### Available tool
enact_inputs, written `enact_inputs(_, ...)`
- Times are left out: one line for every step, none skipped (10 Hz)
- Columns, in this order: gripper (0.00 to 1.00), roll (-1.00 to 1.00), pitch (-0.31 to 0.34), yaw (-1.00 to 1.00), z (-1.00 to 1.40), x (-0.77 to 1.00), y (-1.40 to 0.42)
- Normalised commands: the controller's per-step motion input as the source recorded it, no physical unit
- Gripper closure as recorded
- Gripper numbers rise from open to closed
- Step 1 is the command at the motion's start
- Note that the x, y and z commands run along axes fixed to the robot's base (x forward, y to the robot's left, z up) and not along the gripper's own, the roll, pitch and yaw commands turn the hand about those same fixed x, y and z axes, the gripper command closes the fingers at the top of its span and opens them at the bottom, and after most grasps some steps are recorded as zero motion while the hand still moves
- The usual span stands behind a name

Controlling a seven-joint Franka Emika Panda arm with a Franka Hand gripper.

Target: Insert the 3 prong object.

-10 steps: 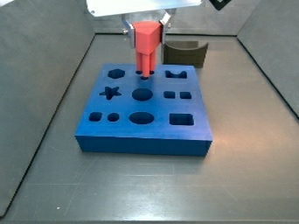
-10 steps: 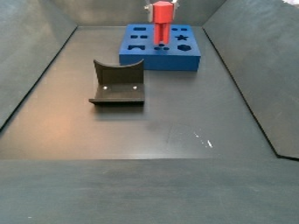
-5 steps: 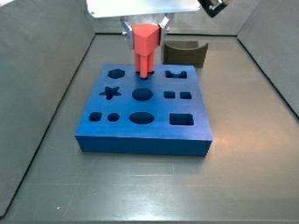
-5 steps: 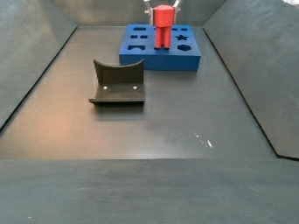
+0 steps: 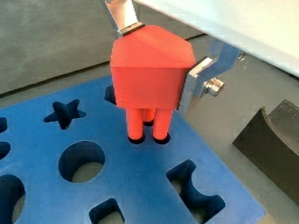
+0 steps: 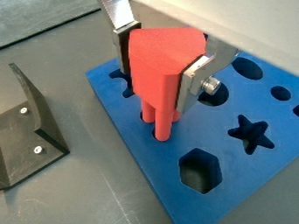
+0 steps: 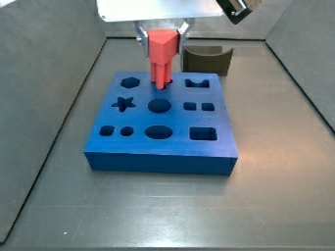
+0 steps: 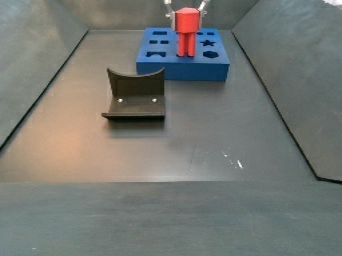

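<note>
My gripper [image 5: 152, 66] is shut on the 3 prong object [image 5: 149, 74], a bright red peg held upright over the blue board [image 5: 70, 188]. Its silver fingers [image 6: 194, 74] clamp the peg's wide head on both sides. In both wrist views the prongs [image 6: 159, 118] reach down to a hole near the board's far edge, with their tips at or just inside the opening. In both side views the peg [image 7: 161, 57] [image 8: 186, 29] stands on the board [image 7: 164, 123] [image 8: 185, 52] under the gripper [image 7: 160, 41].
The board has several cut-outs: a star [image 7: 124, 103], a hexagon [image 7: 129, 81], round holes [image 7: 159, 105] and a rectangle [image 7: 203, 133]. A dark olive curved block [image 7: 207, 59] [image 8: 135, 95] stands on the floor beyond the board. Grey walls enclose the floor.
The gripper has lowered the red peg slightly, and its prongs now sit at the hole in the board.
</note>
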Motion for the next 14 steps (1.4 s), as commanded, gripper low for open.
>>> enact_inputs(1.00, -0.10, 0.000, -0.04, -0.22, 0.18, 0.00)
enact_inputs(1.00, -0.08, 0.000, 0.00, -0.21, 0.19, 0.00)
enact_inputs(1.00, -0.09, 0.000, 0.00, -0.20, 0.15, 0.00)
enact_inputs(1.00, -0.09, 0.000, 0.00, -0.19, 0.11, 0.00)
enact_inputs(1.00, -0.10, 0.000, 0.00, -0.17, 0.03, 0.00)
enact_inputs(1.00, -0.10, 0.000, 0.00, -0.17, 0.00, 0.02)
enact_inputs(1.00, -0.09, -0.013, 0.00, -0.20, 0.00, 0.05)
enact_inputs(1.00, -0.09, -0.020, 0.00, -0.25, 0.00, 0.09)
enact_inputs(1.00, -0.08, -0.011, 0.00, -0.23, 0.00, 0.07)
enact_inputs(1.00, -0.06, -0.007, 0.00, -0.23, 0.00, 0.04)
enact_inputs(1.00, -0.06, -0.017, 0.00, -0.25, 0.00, 0.03)
enact_inputs(1.00, -0.06, -0.026, 0.00, -0.26, 0.00, 0.03)
enact_inputs(1.00, -0.01, -0.040, 0.00, -0.23, 0.00, 0.03)
enact_inputs(1.00, 0.00, -0.044, 0.00, -0.21, 0.00, 0.02)
